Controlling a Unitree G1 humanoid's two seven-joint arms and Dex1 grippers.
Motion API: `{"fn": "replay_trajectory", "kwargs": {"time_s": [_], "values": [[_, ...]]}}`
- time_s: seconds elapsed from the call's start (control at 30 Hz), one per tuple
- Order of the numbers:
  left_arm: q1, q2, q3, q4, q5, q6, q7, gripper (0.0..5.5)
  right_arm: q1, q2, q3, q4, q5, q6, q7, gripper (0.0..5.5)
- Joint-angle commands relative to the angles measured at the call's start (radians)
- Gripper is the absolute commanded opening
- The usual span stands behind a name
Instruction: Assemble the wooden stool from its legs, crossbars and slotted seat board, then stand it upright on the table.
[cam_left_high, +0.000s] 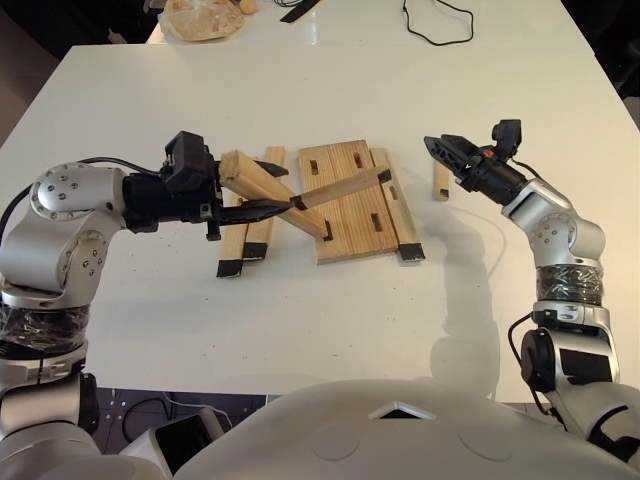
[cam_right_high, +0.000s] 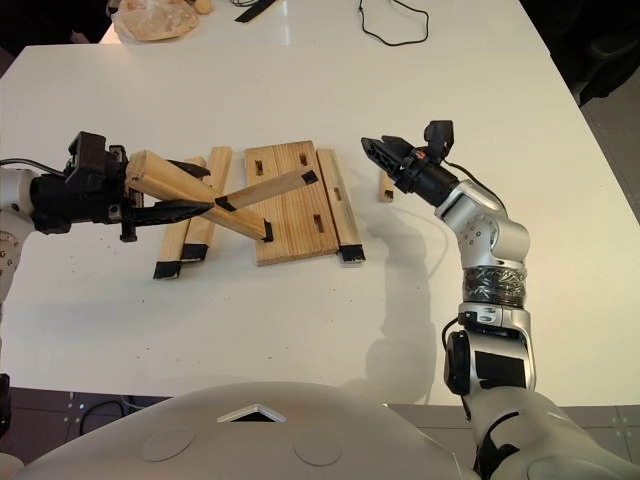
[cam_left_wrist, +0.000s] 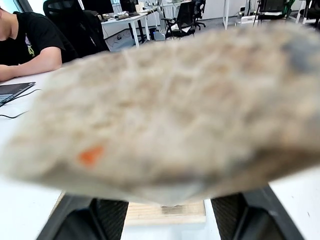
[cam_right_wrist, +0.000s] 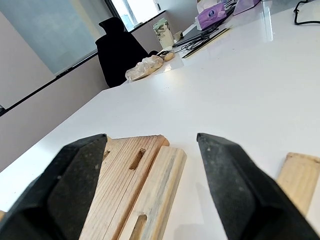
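Heads up, the dicey bit is the thick pale wooden leg with the black cap (cam_left_high: 248, 177) that your left end effector (cam_left_high: 283, 190) looks to be pinching near its raised end. The wrist camera is mostly blocked by blurry wood, so I'd call that grip likely, not certain. Only the leg's capped tip is down, on the near left part of the flat slotted wooden seat board (cam_left_high: 352, 215), so if you push along it I'd expect the tip to skid or shove the board across the white table (cam_left_high: 300, 330). Nothing is bracing that board: your right end effector (cam_left_high: 440, 146) hovers spread wide and empty above the table on the board's right side, near the short wooden crossbar stub (cam_left_high: 441, 180). A thinner black-tipped wooden bar (cam_left_high: 345, 187) juts out from the held leg and reaches over the board. I can't tell if it's seated in a joint or just resting, so a twist could drop it. Swinging low could also clip the two spare wooden legs (cam_left_high: 255, 245) lying just left of the board. The held leg's long axis runs from your left end effector diagonally toward your right and toward you, tilted, high end at the grip, low end on the board.
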Motion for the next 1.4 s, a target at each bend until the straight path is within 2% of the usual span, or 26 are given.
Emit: {"fn": "replay_trajectory", "kwargs": {"time_s": [0.03, 0.17, 0.33, 0.5, 0.67, 0.77, 0.9, 1.03, 1.13, 1.4], "values": [[-0.034, 0.010, -0.112, 0.086, 0.120, 0.009, -0.029, 2.04, 0.005, 0.021, -0.002, -0.014, -0.002, -0.007, -0.018, 3.32], [-0.165, -0.028, -0.184, 0.177, 0.208, 0.009, 0.024, 2.04, 0.009, 0.037, 0.000, -0.016, -0.006, -0.016, -0.027, 3.32], [-0.273, -0.029, -0.268, 0.194, 0.252, 0.058, -0.005, 2.04, 0.052, 0.065, 0.023, -0.042, -0.016, -0.026, -0.036, 3.32], [-0.361, -0.012, -0.276, 0.196, 0.250, 0.091, -0.047, 2.04, 0.120, 0.120, 0.052, -0.098, -0.019, -0.034, -0.064, 3.32], [-0.435, 0.022, -0.273, 0.223, 0.256, 0.087, -0.146, 2.04, 0.185, 0.140, 0.144, -0.179, -0.095, -0.100, -0.068, 3.32], [-0.465, 0.007, -0.293, 0.242, 0.278, 0.082, -0.177, 2.04, 0.183, 0.102, 0.263, -0.169, -0.234, -0.171, -0.061, 3.32], [-0.484, -0.022, -0.331, 0.256, 0.312, 0.073, -0.199, 2.04, 0.169, 0.059, 0.417, -0.095, -0.428, -0.271, -0.062, 3.32], [-0.481, -0.034, -0.382, 0.274, 0.373, 0.037, -0.218, 2.04, 0.161, 0.040, 0.501, -0.058, -0.562, -0.361, -0.094, 3.32], [-0.483, -0.047, -0.413, 0.288, 0.408, 0.014, -0.219, 2.04, 0.154, 0.030, 0.535, -0.058, -0.621, -0.403, -0.110, 3.32], [-0.407, -0.092, -0.469, 0.303, 0.457, -0.003, -0.173, 2.04, 0.166, 0.037, 0.554, -0.089, -0.618, -0.401, -0.093, 3.32]]}}
